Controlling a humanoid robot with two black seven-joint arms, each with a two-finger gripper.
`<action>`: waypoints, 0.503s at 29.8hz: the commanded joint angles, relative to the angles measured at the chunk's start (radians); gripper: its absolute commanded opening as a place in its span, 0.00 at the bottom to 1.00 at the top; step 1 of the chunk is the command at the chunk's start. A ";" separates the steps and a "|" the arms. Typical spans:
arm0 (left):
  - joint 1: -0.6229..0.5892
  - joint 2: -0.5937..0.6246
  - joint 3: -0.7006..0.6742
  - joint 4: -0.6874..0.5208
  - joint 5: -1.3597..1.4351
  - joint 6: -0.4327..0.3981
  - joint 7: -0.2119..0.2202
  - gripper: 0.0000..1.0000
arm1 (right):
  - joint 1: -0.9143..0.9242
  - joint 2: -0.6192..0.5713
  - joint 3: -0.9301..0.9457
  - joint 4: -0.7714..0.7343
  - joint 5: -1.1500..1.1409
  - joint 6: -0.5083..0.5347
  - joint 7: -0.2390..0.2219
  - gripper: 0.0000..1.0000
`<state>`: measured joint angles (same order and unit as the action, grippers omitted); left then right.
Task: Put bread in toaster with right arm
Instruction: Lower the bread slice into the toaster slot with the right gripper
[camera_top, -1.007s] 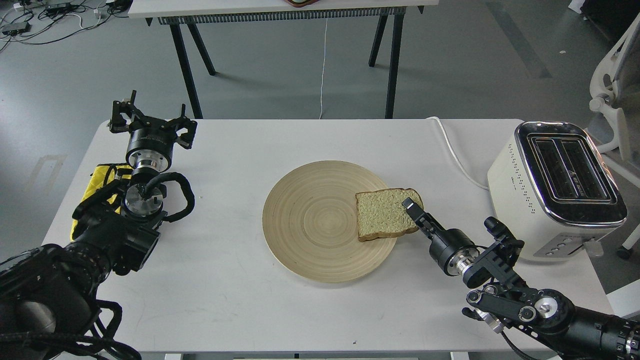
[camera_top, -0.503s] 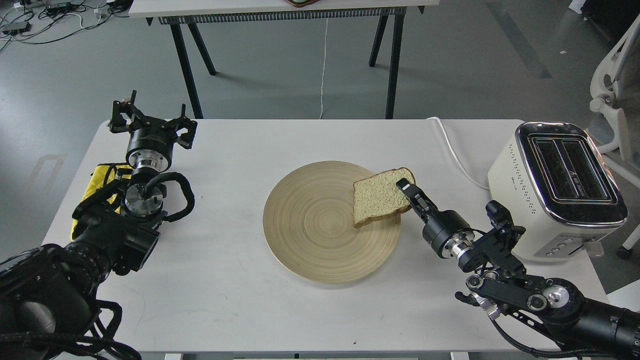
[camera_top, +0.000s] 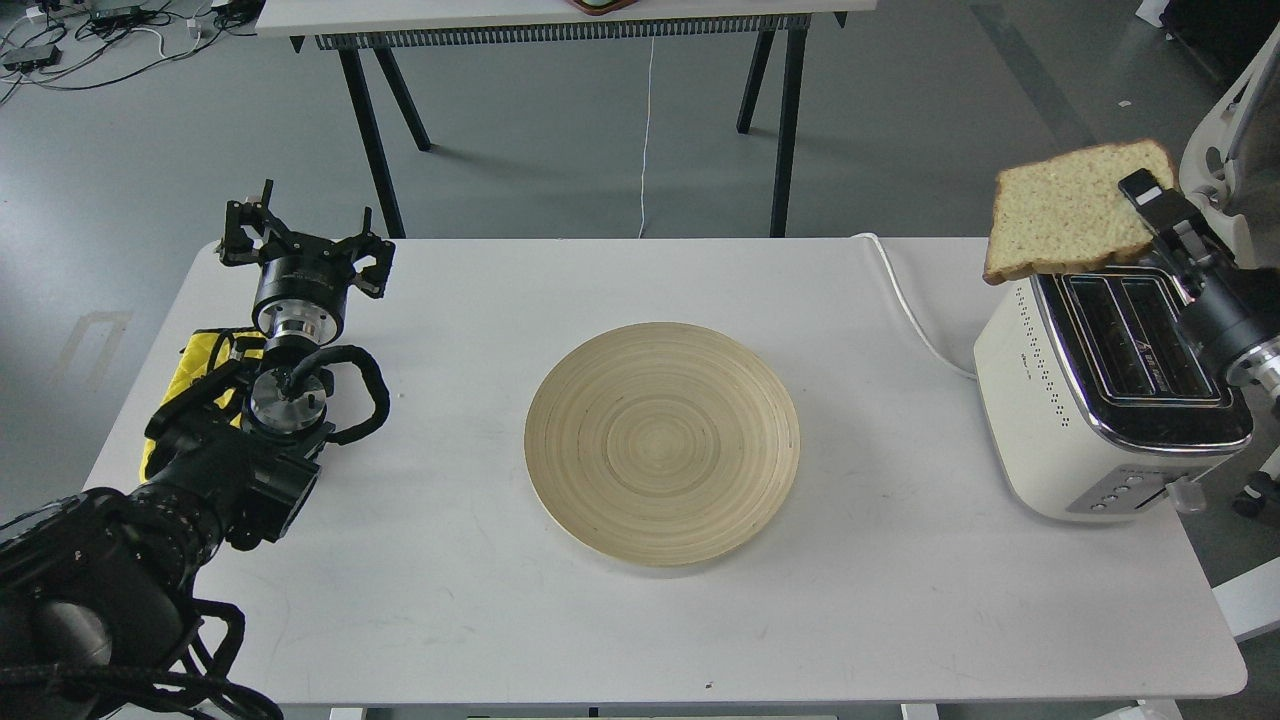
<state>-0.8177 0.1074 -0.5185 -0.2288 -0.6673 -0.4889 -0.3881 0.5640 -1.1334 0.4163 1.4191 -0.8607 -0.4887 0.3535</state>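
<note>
The bread, a tan slice with a brown crust, hangs in the air over the far end of the toaster. My right gripper is shut on the slice's right edge and comes in from the right edge of the view. The cream-white toaster stands at the table's right side with both black slots empty. My left gripper is open and empty at the table's far left.
A round wooden plate lies empty at the table's middle. The toaster's white cord runs along the table to the far edge. A yellow cloth lies under my left arm. A white chair stands right of the toaster.
My right gripper has lifted the bread off the wooden plate and carried it up and to the right, over the toaster. The left arm has not moved.
</note>
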 joint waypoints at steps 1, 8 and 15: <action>0.000 0.000 0.000 0.000 0.000 0.000 0.000 1.00 | -0.004 -0.089 -0.046 -0.003 -0.041 0.000 0.010 0.00; 0.000 0.000 0.000 0.000 0.000 0.000 0.000 1.00 | -0.004 -0.128 -0.139 -0.005 -0.044 0.000 0.022 0.00; 0.000 0.000 0.000 0.000 0.000 0.000 0.000 1.00 | -0.006 -0.121 -0.163 -0.023 -0.046 0.000 0.021 0.00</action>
<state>-0.8177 0.1073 -0.5185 -0.2287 -0.6673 -0.4887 -0.3881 0.5592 -1.2605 0.2572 1.4008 -0.9052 -0.4886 0.3753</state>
